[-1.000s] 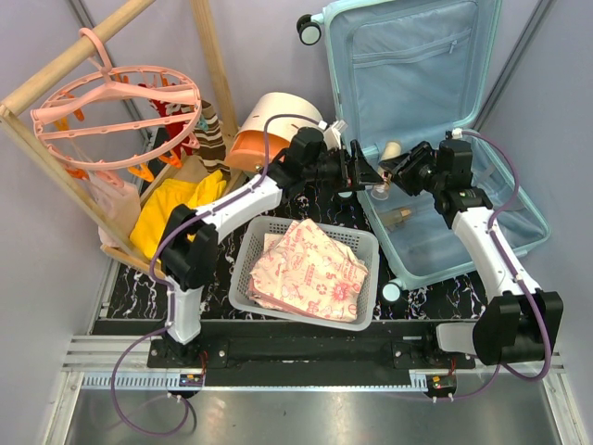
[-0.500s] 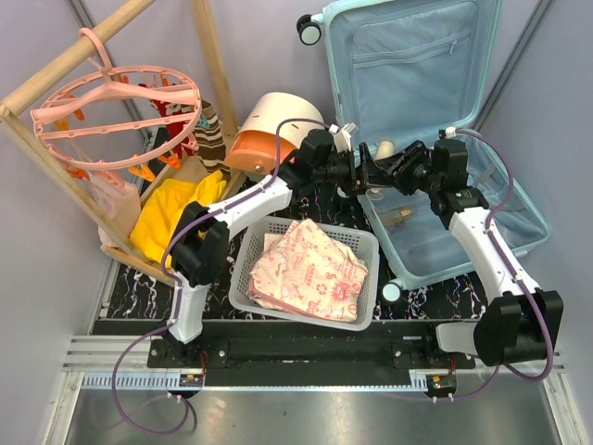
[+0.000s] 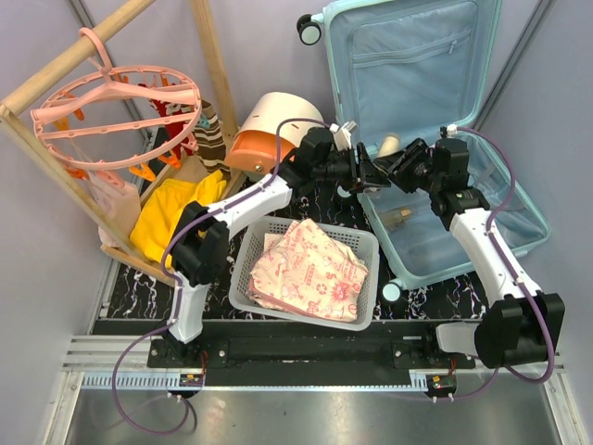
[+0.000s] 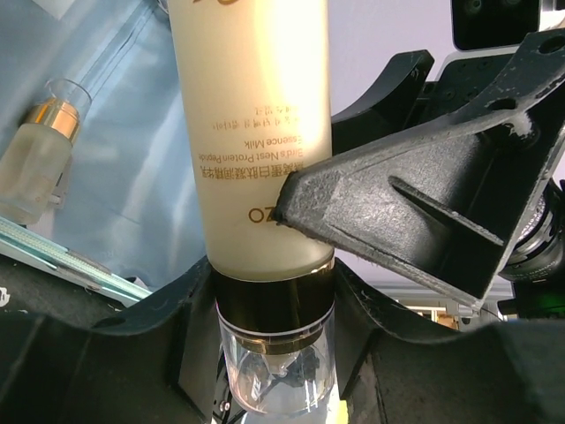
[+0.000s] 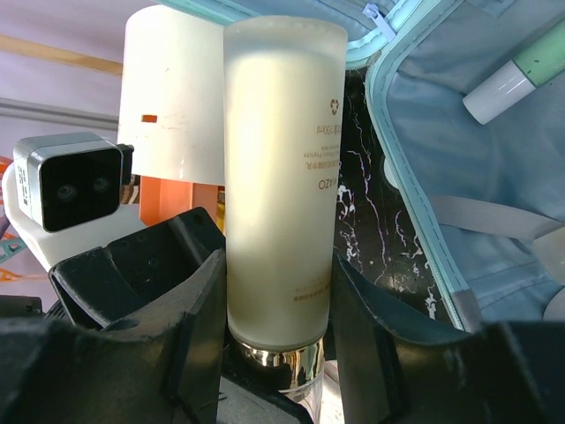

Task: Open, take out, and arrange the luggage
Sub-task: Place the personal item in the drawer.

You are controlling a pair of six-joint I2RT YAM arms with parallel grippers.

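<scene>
**Lotion bottle gripped by both arms at the suitcase's left edge**

The luggage (image 3: 435, 56) lies open at the far right of the table: its lined lid with the zip pocket stands at the far side, and its lower shell lies nearer on the right. Just above the shell's left rim the two arms meet on one cream lotion bottle (image 4: 265, 159). The left gripper (image 4: 274, 309) pinches it at the gold collar and clear cap. The right gripper (image 5: 278, 309) clamps the frosted body — one of its fingers presses the label in the left wrist view. A small glass bottle (image 4: 35, 150) and a white-and-green tube (image 5: 521, 75) lie on the blue lining. Left of the suitcase stands the cream-and-orange drawer box (image 3: 264, 130). Nearer is a white perforated basket (image 3: 243, 269) holding a pink floral cloth (image 3: 310, 269).
</scene>
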